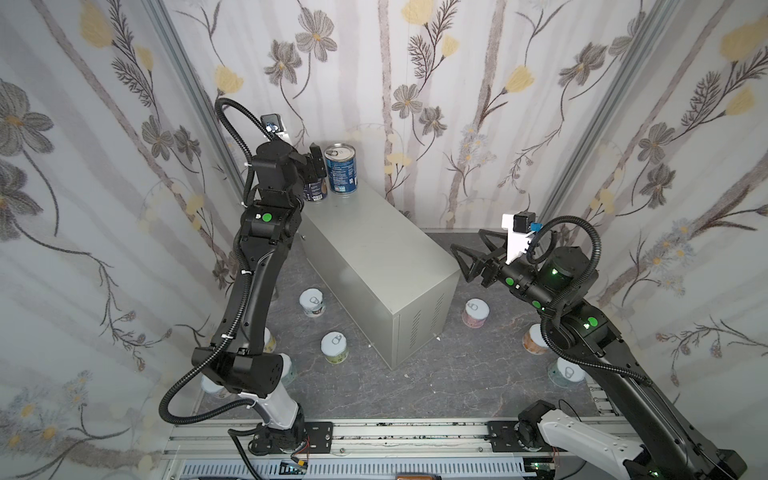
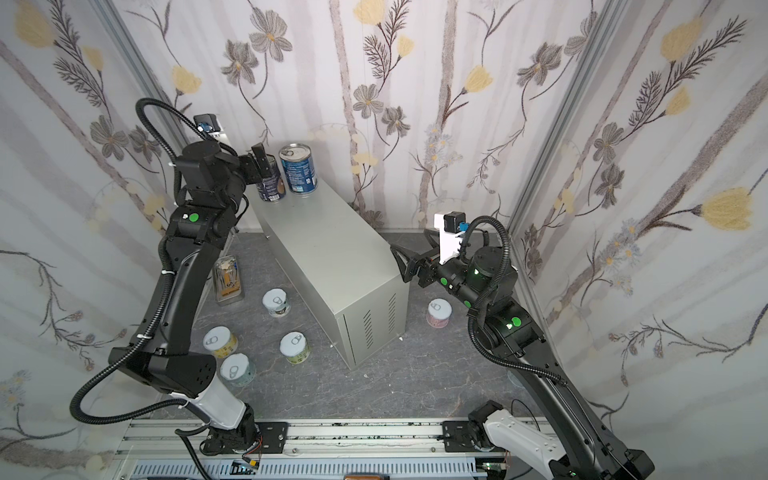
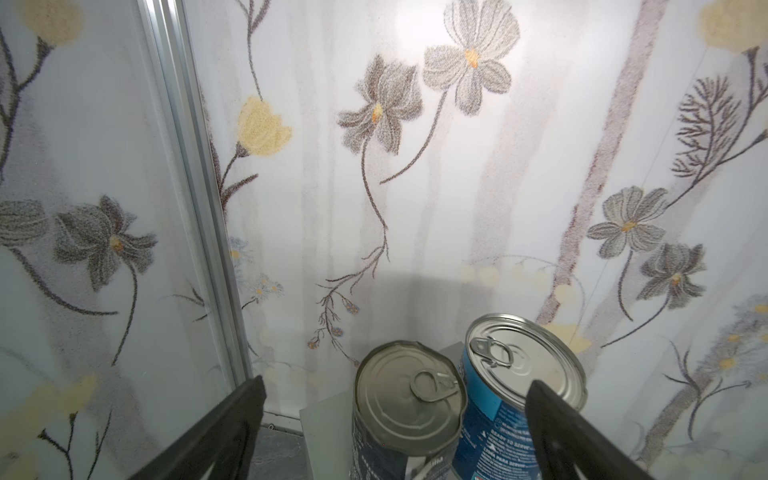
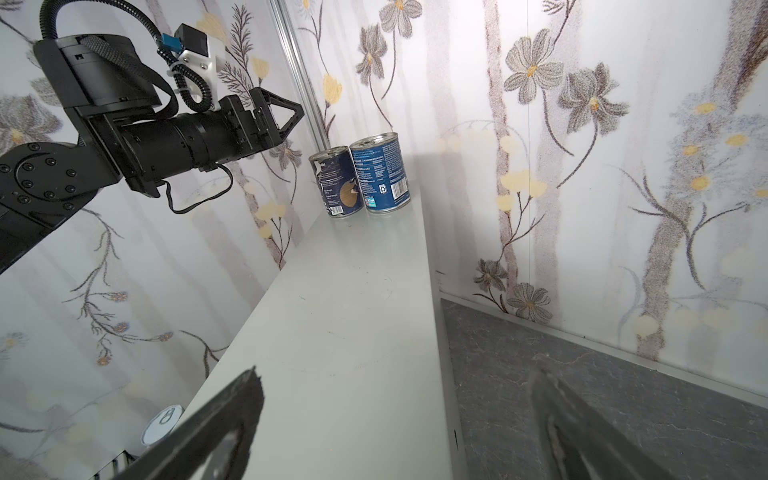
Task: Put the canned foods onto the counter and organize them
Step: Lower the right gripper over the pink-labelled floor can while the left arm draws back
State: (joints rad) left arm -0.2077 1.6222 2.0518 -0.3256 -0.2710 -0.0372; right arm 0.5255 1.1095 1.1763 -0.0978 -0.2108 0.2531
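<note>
Two tall blue-labelled cans stand side by side at the far end of the counter (image 1: pixel 374 257) (image 2: pixel 328 249) (image 4: pixel 353 311): a dented darker can (image 3: pixel 407 395) (image 2: pixel 271 185) (image 4: pixel 337 183) and a brighter blue can (image 1: pixel 340 168) (image 2: pixel 298 168) (image 3: pixel 523 357) (image 4: pixel 382 174). My left gripper (image 3: pixel 397 384) (image 2: pixel 270 166) is open, its fingers wide on either side of the dented can and clear of it. My right gripper (image 1: pixel 466 240) (image 4: pixel 395 374) hangs open and empty over the counter's near end. Several short pale-lidded cans (image 1: pixel 311 302) (image 1: pixel 334 347) (image 1: pixel 476 312) stand on the floor.
More short cans (image 2: pixel 220 341) (image 2: pixel 237 370) (image 1: pixel 534 338) sit on the dark marbled floor (image 1: pixel 436 374) near both arm bases. A clear packet (image 2: pixel 227 280) leans by the left wall. Floral walls close in on three sides. A metal rail (image 1: pixel 395 436) runs along the front.
</note>
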